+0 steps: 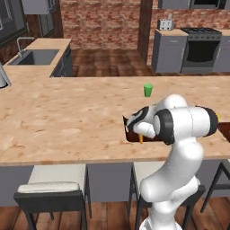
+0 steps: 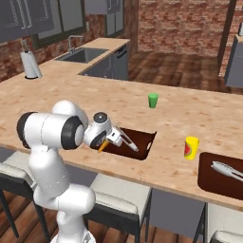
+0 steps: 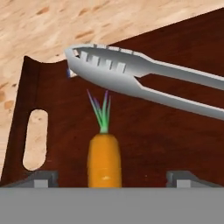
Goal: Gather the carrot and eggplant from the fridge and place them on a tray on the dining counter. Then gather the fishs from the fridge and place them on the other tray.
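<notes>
hand view looks down on the carrot [image 3: 104,159], lying on the dark floor of the tray [image 3: 175,135], green top pointing away from the claw [image 3: 111,181]. the fingertips [image 3: 43,179] stand wide, one on each side of the carrot and clear of it, so nothing is gripped; it looks freshly let go. silver tongs [image 3: 144,78] lie across the tray just beyond the carrot's leaves, not touching it.

right base view shows the claw [image 2: 108,139] low over the near left part of the tray [image 2: 142,142] on the counter [image 2: 71,95], an orange tip of the carrot [image 2: 102,146] poking out below the hand. the other tray [image 2: 211,178] sits well apart to the right and holds something slim and silver; i cannot tell what. a yellow cup [image 2: 191,147] stands between the trays, a green cup [image 2: 153,100] further back.

the step in hand reads as release and retreat. to do it well, keep the fingers wide and lift straight up and away along the hand's own axis, so neither fingertip drags the carrot or catches the tray rim. avoid swinging forward, since the tongs are near. the carrot may roll, so go slowly at first. the eggplant is next, by my reckoning.
</notes>
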